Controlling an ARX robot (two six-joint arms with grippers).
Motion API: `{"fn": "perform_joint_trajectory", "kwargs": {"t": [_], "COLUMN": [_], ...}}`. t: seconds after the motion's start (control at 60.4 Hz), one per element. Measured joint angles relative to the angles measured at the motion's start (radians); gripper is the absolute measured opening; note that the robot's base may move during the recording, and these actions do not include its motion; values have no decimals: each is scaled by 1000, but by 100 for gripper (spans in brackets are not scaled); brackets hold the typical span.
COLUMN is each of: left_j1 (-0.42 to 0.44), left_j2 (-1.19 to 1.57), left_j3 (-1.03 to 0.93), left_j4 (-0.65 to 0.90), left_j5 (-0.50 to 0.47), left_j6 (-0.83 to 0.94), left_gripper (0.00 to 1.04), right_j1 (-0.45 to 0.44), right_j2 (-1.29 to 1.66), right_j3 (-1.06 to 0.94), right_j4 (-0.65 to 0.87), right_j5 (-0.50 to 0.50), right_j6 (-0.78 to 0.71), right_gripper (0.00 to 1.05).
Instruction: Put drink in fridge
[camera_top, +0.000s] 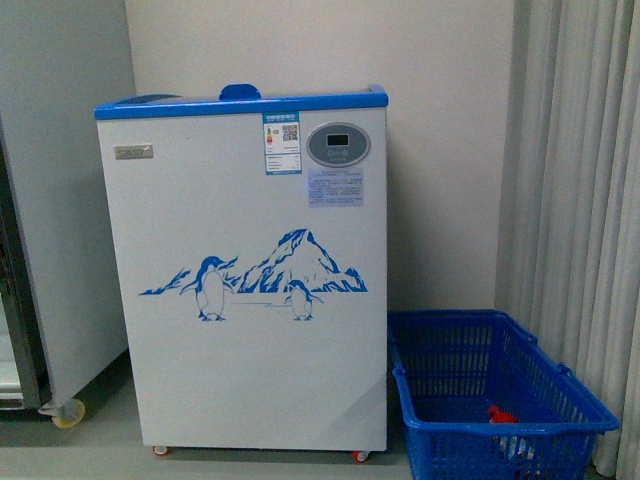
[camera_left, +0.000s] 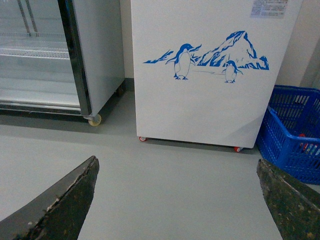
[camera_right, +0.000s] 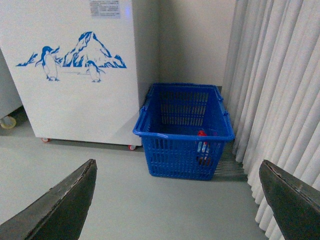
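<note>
Blue plastic mesh forms the basket (camera_right: 183, 135), and the drink (camera_right: 201, 133) sits low inside it, toward the near wall. Its red cap shows through the open top, and the rest is glimpsed through the lattice. Whether it stands or leans I cannot tell. The basket rests on the floor (camera_left: 175, 200) just beside the fridge (camera_top: 250, 250), on its right, with a pale pleated curtain (camera_right: 280, 75) close on the other side. Lying that deep, the drink can only be reached from above through the open top, I judge.

The fridge is a boxy white chest with smooth panels, a blue top rim (camera_top: 300, 102), a penguin-and-mountain print and small red wheels (camera_top: 360, 455). Its top is seen almost edge-on, so whether the lid is slid open cannot be told. A glass-fronted display fridge with shelves stands to its left.

The left end effector (camera_left: 176, 162) is spread wide and empty, its dark, rough-edged fingers (camera_left: 65, 205) framing bare grey floor before the fridge. The right end effector (camera_right: 177, 162) is likewise spread and empty, aimed toward the basket. That is a sensible stance, I judge, for that arm to make the pick. The drink has not yet been lifted out.
</note>
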Motion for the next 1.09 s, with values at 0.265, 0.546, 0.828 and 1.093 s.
{"fn": "perform_joint_trajectory", "kwargs": {"t": [0.265, 0.546, 0.828, 1.093], "left_j1": [0, 0, 0, 0], "left_j2": [0, 0, 0, 0], "left_j3": [0, 0, 0, 0], "left_j4": [0, 0, 0, 0], "left_j5": [0, 0, 0, 0], "left_j6": [0, 0, 0, 0], "left_gripper": [97, 97, 97, 97], "right_j1": [0, 0, 0, 0], "right_j2": [0, 0, 0, 0], "right_j3": [0, 0, 0, 0], "right_j4": [0, 0, 0, 0], "right_j5": [0, 0, 0, 0], "right_j6": [0, 0, 0, 0], "right_gripper": [97, 97, 97, 97]}}
